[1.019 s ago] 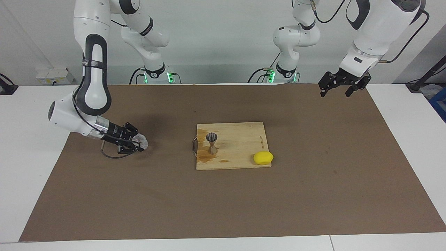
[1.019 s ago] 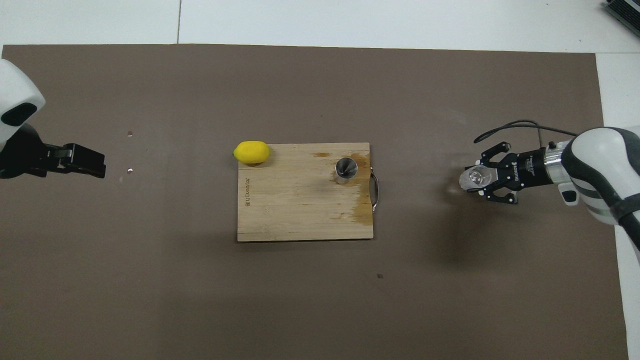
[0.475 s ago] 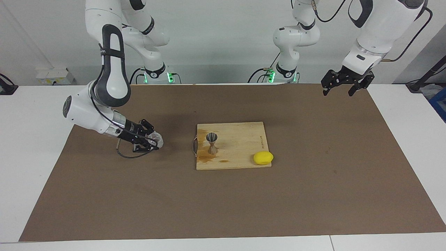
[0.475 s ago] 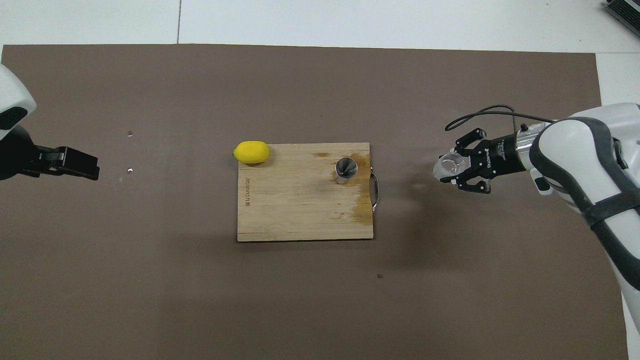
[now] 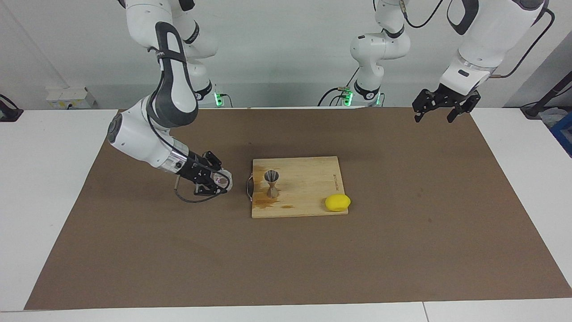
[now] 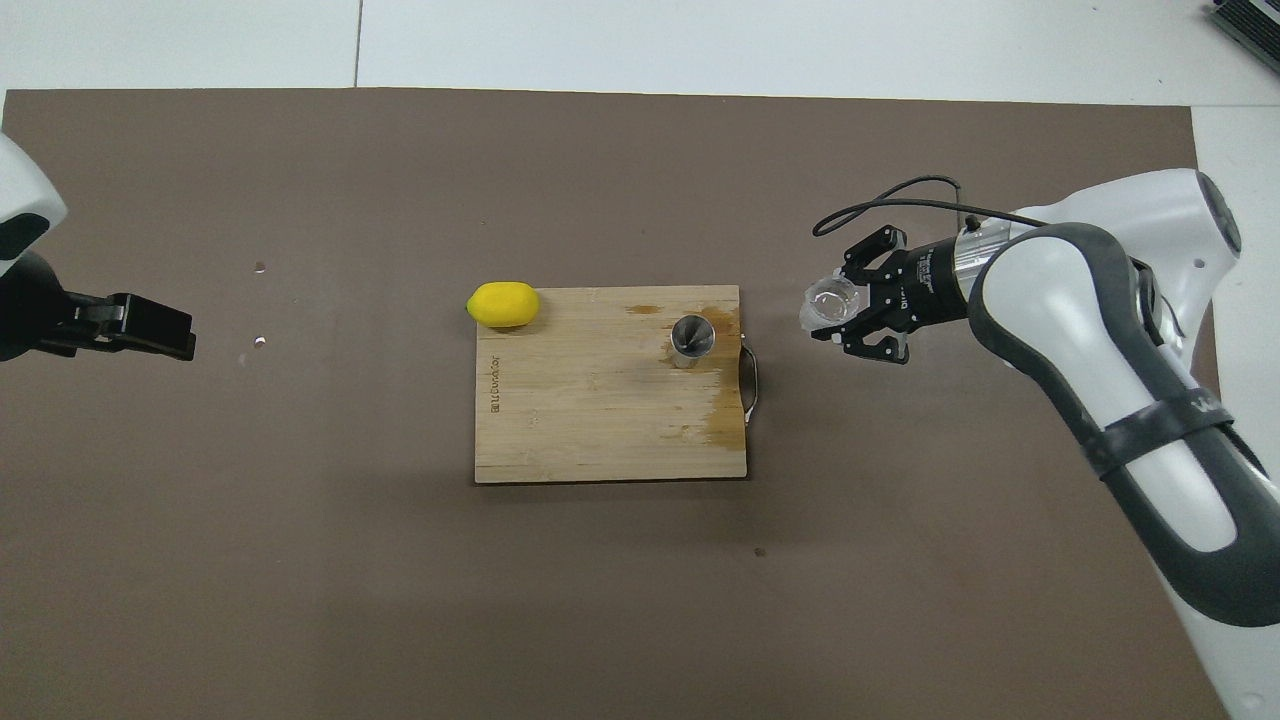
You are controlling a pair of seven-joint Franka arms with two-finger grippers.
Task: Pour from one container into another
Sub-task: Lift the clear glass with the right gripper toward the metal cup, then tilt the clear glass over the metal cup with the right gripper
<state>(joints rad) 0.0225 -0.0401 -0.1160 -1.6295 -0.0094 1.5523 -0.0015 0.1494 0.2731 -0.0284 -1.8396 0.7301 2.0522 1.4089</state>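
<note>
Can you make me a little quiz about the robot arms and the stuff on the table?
1. True or false: the jigger stands on the board.
2. What does the right gripper hold: A) lemon, B) cup, C) nothing?
3. Fill in: the lemon lies at the board's corner, toward the ___ arm's end of the table.

Key
1. True. It stands upright near the handle end.
2. B. It is shut on the clear cup, over the mat beside the board.
3. Left. The left gripper waits open, in the air.
</note>
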